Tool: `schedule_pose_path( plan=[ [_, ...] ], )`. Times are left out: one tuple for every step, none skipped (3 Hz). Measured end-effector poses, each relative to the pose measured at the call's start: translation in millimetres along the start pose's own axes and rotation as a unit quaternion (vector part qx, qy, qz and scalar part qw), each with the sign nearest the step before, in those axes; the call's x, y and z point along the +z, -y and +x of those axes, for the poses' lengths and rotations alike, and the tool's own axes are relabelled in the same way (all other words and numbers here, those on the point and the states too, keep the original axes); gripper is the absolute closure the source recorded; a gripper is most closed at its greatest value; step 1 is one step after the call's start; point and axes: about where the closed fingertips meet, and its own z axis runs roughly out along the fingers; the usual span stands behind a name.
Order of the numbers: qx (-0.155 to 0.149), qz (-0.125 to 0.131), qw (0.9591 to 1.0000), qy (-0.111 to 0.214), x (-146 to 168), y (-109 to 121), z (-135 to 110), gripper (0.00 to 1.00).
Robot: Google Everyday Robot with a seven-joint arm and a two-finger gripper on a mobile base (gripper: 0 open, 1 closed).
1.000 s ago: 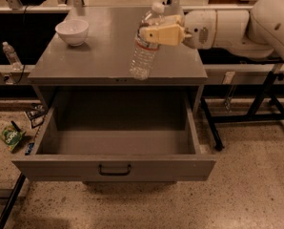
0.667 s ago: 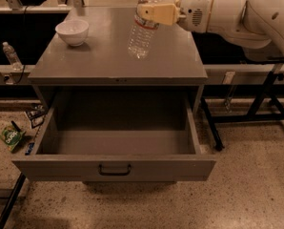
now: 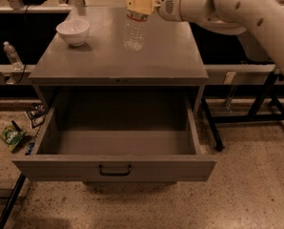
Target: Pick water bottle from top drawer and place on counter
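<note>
Hand (image 3: 139,4) at the far side of the desk (image 3: 108,63), right of centre, clamped on the shoulder of the water bottle (image 3: 134,30). Bottle upright, cap end cut off by the top edge of the view, base over the desk surface in the view; cannot tell whether touching or just above. White arm (image 3: 237,8) reaching in from the far right, above the desk's right corner.

Around it: one white bowl (image 3: 73,31) on the far left corner of the desk, well apart from the bottle, with bare grey top between them. One top drawer (image 3: 61,168) pulled out toward the near side below the desk, with one dark handle (image 3: 115,170) centred on its front. One smaller clear bottle (image 3: 12,55) standing on the low bench to the left, so two bottles in all. One green packet (image 3: 11,137) on the floor at the near left. Black frame legs (image 3: 266,94) on the right, beside the cabinet.
</note>
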Motion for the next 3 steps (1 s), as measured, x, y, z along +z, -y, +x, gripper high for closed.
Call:
schedule_pose_path(
  plan=[
    [-0.018, 0.050, 0.9978, -0.039, 22, 28, 11, 1.00],
    [-0.040, 0.059, 0.9965, -0.045, 54, 56, 22, 1.00],
    [-0.050, 0.057, 0.9962, -0.042, 74, 68, 27, 1.00]
  ],
)
